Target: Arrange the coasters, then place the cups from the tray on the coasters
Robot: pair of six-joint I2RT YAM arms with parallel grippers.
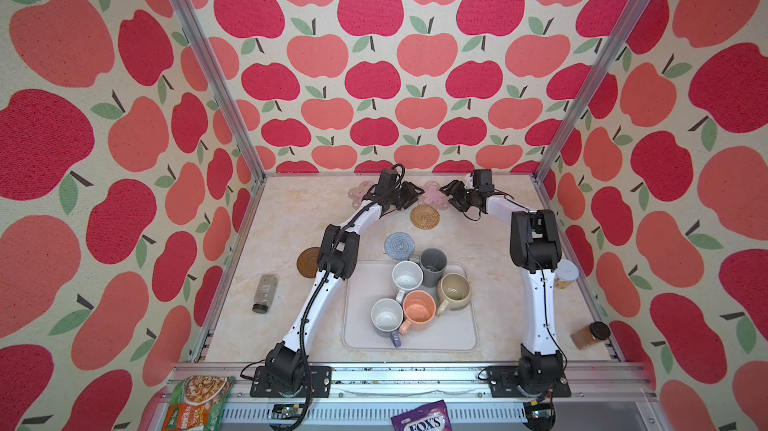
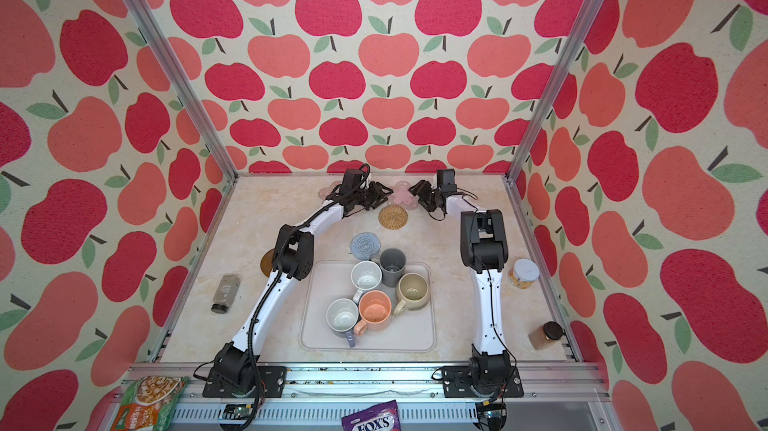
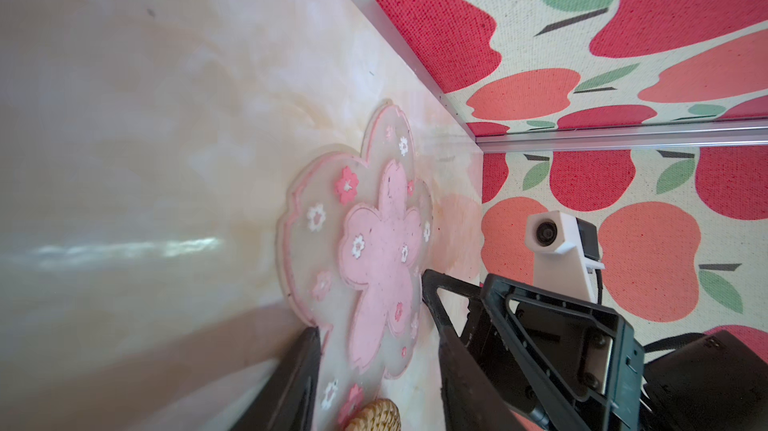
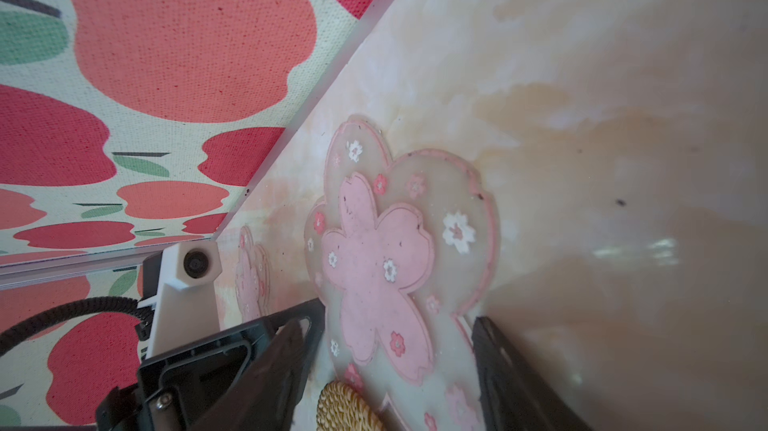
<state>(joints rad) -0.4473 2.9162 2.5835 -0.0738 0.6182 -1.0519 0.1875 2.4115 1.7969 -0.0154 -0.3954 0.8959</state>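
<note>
Pink flower coaster (image 1: pixel 432 194) lies flat on bench (image 1: pixel 291 217), just wall-side of rattan coaster (image 1: pixel 424 216), with left claw (image 1: pixel 411 196) and right claw (image 1: pixel 449 197) both open and empty, flanking it from opposite sides about equally near, contact unclear

The marble-look table (image 1: pixel 291 221) holds a pale tray (image 1: pixel 455 327) near its front edge. By the far edge lie a pink flower coaster (image 1: pixel 357 194) and a second pink flower coaster (image 1: pixel 432 195), with a rattan coaster (image 1: pixel 424 216) just nearer. A blue-grey crocheted coaster (image 1: pixel 399 244) lies just beyond the tray. A dark brown disc coaster (image 1: pixel 306 262) and a toppled bottle (image 1: pixel 264 292) lie toward the left edge. A white-lidded tub (image 1: pixel 566 275) and a black-capped jar (image 1: pixel 590 335) sit by the right edge.
</note>
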